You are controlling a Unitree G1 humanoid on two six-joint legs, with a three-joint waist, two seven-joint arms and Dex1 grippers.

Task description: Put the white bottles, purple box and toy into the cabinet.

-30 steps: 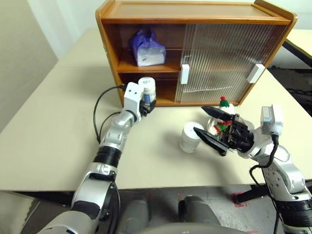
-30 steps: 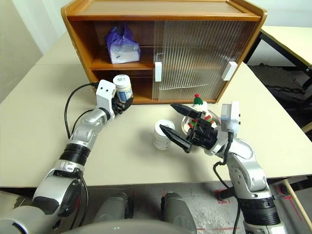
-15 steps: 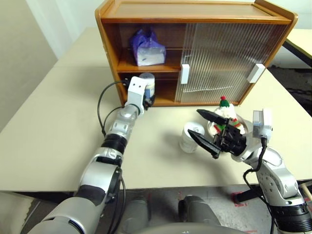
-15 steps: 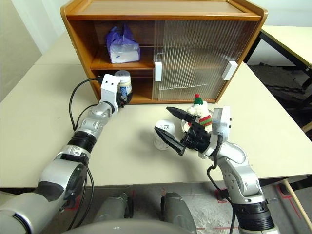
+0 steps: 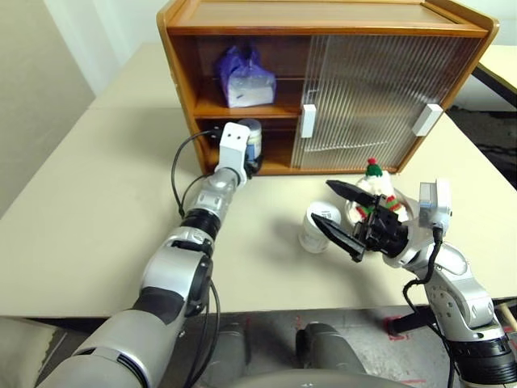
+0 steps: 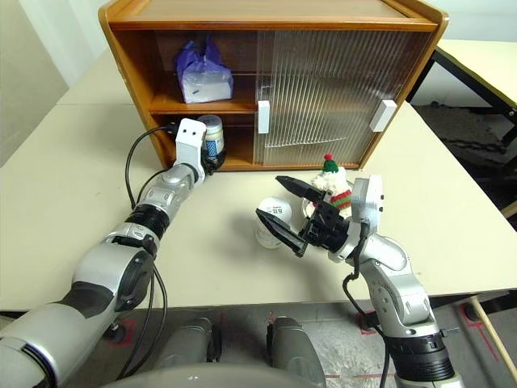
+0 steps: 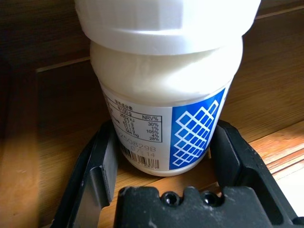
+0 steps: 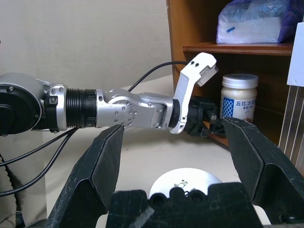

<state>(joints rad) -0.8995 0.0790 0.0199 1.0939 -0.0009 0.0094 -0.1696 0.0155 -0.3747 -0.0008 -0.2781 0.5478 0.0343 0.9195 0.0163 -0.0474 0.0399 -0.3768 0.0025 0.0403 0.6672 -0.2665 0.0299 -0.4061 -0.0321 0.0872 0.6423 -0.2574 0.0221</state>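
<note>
A: How are the jaws of the left gripper point(image 7: 164, 156) set?

B: They are clamped on a white bottle point(image 7: 166, 90), one black finger point(image 7: 102, 168) pressed to each side of its base. The bottle is held upright at the open left end of the cabinet point(image 5: 323, 20), inside the lower shelf; wooden boards are seen behind and under it in the left wrist view. Whether its base is already resting on the shelf cannot be told.

A: And the right gripper point(image 5: 343, 214)?

B: Its jaws are spread wide and nothing is held between them. It is poised above the table point(image 5: 97, 210), just beside the second white bottle point(image 5: 317, 227), whose cap is seen below the fingers in the right wrist view.

A: Can any writing be read?

B: On the held bottle a blue panel with a white lattice pattern is printed, and beside it a small nutrition table headed "NRV%" with percentages, a barcode and a stamped code beneath. The smaller print is too fine to be read with certainty. In the right wrist view a blue label block with dark characters beside it is seen on the same bottle.

A: Where are the other things?

B: The purple box point(image 5: 245, 81) is lying on the upper shelf, on the open side. The toy point(image 5: 377, 190) is standing on the table in front of the ribbed sliding door point(image 5: 380, 97), behind the right gripper.
</note>
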